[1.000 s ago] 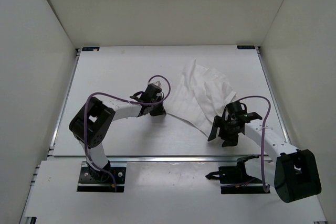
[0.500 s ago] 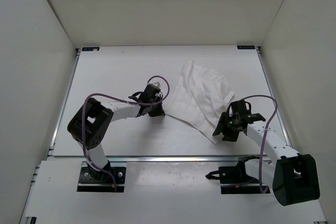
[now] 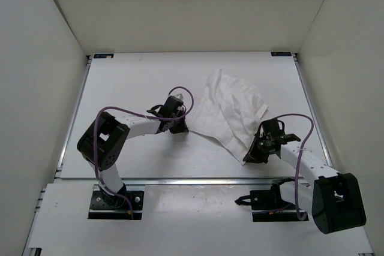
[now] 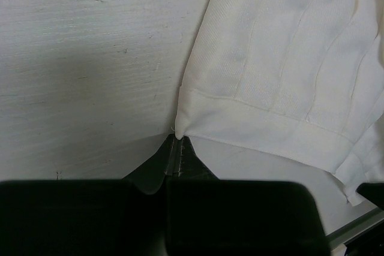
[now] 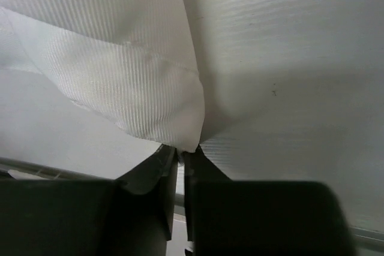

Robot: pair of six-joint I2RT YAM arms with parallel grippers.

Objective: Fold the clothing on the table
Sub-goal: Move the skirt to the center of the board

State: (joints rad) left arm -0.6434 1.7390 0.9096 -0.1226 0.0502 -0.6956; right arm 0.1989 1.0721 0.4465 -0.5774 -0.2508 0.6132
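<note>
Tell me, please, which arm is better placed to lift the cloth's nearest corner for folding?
Right: the right gripper is closed on the clothing's nearest corner. The left gripper pinches the left-hand corner, farther from the arms' bases.

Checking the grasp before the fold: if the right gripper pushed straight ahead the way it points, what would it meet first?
The clothing: its corner sits right at the right gripper fingertips. Beyond it lies the table, though depth is unclear.
</note>
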